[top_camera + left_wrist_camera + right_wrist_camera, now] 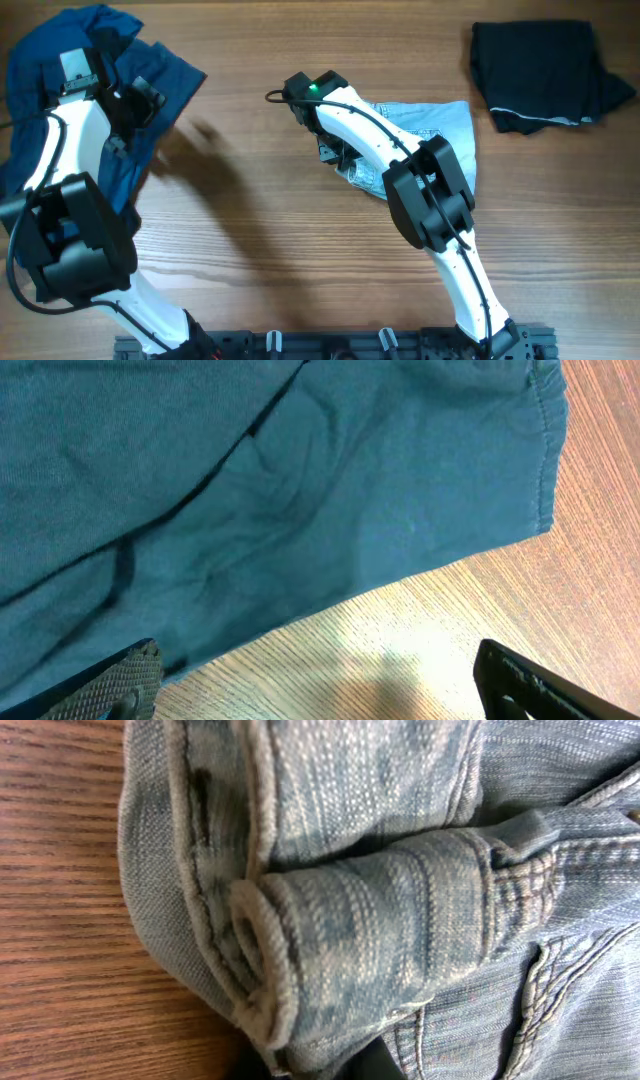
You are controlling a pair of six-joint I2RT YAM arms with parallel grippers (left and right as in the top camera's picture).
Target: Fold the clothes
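Overhead, itemised. Denim shorts [440, 125]: crumpled, centre-right of the wooden table [270, 240], my right claw [333, 152] at their left edge. Navy garment [165, 70]: heaped at far left, beneath my left arm. Black garment [545, 65]: far right corner, close beside the shorts. Left claw [320, 672]: fingers spread wide over the navy hem and bare wood. Right claw: tight against a rolled denim hem; it pinches the cloth.

Bright, soft shadows, glare on table [390, 650]
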